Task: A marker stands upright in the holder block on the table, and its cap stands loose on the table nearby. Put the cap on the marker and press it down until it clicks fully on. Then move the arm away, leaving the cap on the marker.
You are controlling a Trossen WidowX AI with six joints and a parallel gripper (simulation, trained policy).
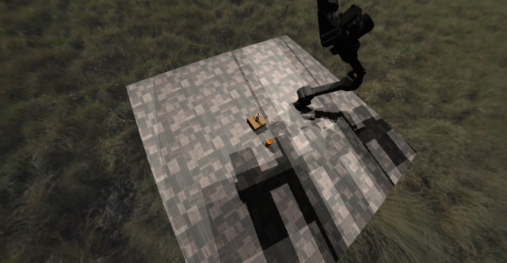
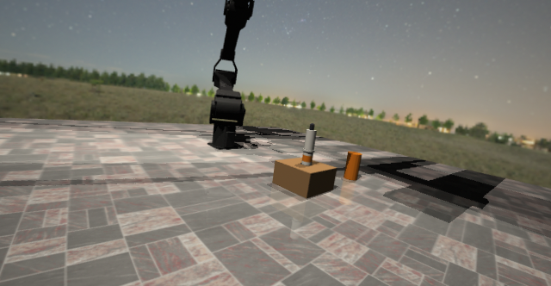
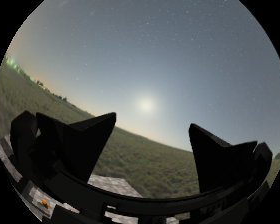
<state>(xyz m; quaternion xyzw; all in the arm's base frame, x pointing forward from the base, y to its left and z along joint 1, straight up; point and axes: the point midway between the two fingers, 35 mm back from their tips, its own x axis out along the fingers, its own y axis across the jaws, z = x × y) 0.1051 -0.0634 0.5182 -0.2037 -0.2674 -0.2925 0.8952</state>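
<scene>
A pale grey marker point(image 1: 257, 117) point(image 2: 310, 140) with a dark tip and an orange band low down stands upright in the tan holder block point(image 1: 249, 123) point(image 2: 290, 180). The tip is bare. The orange cap point(image 1: 268, 142) point(image 2: 353, 165) stands upright on the table beside the block, apart from it. My gripper point(image 3: 154, 122) is open and empty, its two black fingers wide apart against sky and grass. In the top view it is raised high, far from the marker and cap. In the exterior view it is out of the frame above.
The tiled table point(image 1: 178, 116) point(image 2: 151, 217) has grass around it. The black arm point(image 1: 330, 88) point(image 2: 232, 36) rises from its base, behind the holder block in the exterior view. Dark arm shadows fall near the cap. A small orange spot shows at the lower left of the wrist view.
</scene>
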